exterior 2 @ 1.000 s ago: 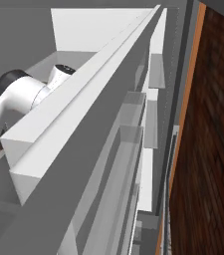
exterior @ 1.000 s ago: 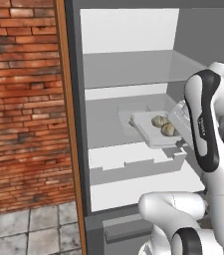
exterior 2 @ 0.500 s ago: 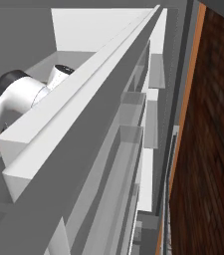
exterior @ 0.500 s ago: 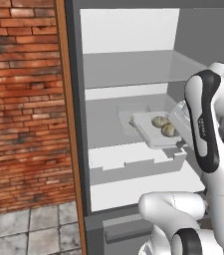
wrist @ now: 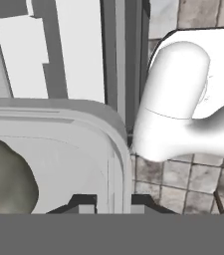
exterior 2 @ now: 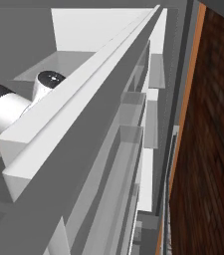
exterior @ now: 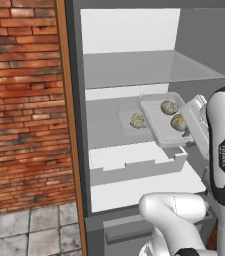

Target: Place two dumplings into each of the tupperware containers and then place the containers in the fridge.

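The fridge [exterior: 129, 35] stands open. My gripper [exterior: 189, 131] is shut on the right rim of a pale tupperware container [exterior: 156, 120], held tilted just above the middle glass shelf. Two dumplings [exterior: 169, 106] [exterior: 178, 122] lie in it. To its left and behind it, a second tupperware container [exterior: 125, 118] rests on the shelf with a dumpling [exterior: 136, 120] showing in it. In the hand view my gripper [wrist: 112, 201] has the container's rim [wrist: 117, 144] between its finger tips, and one dumpling [wrist: 4, 177] sits at the left.
A brick wall [exterior: 24, 100] flanks the fridge on the left. An upper glass shelf [exterior: 149, 67] hangs over the containers and a white drawer [exterior: 134, 162] lies below. The fridge door [exterior 2: 98, 129] with its shelves runs edge-on at my right. Tiled floor [exterior: 29, 230] lies below.
The held container has shifted slightly up and to the right over the shelf, uncovering the dumpling in the container behind it. The grip is unchanged.
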